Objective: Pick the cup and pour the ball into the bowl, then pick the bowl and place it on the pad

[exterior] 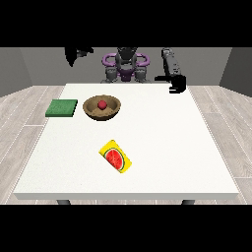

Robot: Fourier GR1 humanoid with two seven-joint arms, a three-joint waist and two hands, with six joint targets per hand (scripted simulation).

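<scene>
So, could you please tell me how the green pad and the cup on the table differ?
The green pad lies flat and plain near the table's left edge beside the bowl; the cup, yellow with a watermelon picture, lies tipped on its side nearer the camera. The pad is square, the cup elongated. Both rest on the table, untouched by either hand.

At the top centre of the frame the robot's torso (127, 66) is dark grey with purple rings at both shoulders and a purple patch at its middle. At upper right its arm (170, 61) is a dark grey cylinder ending in a black hand (177, 83). At upper left another black hand (76, 53) shows.
</scene>
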